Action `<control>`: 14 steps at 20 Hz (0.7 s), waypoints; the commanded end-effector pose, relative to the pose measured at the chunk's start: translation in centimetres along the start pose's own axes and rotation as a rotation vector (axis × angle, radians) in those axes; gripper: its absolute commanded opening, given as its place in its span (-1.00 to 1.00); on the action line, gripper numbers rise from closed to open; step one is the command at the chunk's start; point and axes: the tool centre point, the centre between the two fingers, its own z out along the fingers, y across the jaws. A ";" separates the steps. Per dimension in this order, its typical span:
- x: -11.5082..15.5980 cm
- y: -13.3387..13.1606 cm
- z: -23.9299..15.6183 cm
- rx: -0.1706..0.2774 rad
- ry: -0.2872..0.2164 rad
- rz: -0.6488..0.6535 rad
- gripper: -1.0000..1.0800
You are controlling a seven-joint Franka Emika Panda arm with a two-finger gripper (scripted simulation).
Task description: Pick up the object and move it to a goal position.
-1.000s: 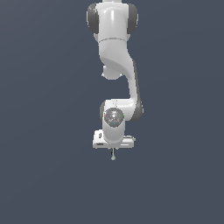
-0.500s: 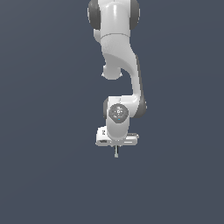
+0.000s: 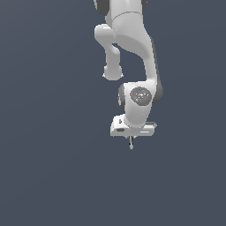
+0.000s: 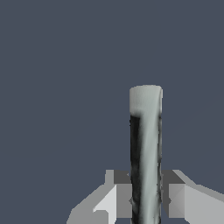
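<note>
The object (image 3: pixel 131 143) is a thin grey rod that sticks out below the hand in the exterior view. My gripper (image 3: pixel 131 138) is shut on it, with the pale rounded end pointing down. In the wrist view the rod (image 4: pixel 146 144) stands between the two fingertips (image 4: pixel 119 197), pressed on both sides, its pale end away from the camera. The gripper (image 4: pixel 146 199) holds its upper part. No goal marker shows in either view.
The white arm (image 3: pixel 132 53) reaches down from the top of the exterior view. Plain dark grey ground (image 3: pixel 53 176) fills everything around the hand.
The arm has carried the rod a little toward the exterior view's right and slightly higher. The grip on the rod has stayed the same.
</note>
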 end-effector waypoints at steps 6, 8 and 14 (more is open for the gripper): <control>-3.1 -6.9 -5.3 0.000 0.001 -0.001 -1.00; -3.8 -8.6 -6.6 -0.001 0.001 -0.001 -1.00; -5.5 -12.8 -9.8 0.000 0.001 -0.001 -1.00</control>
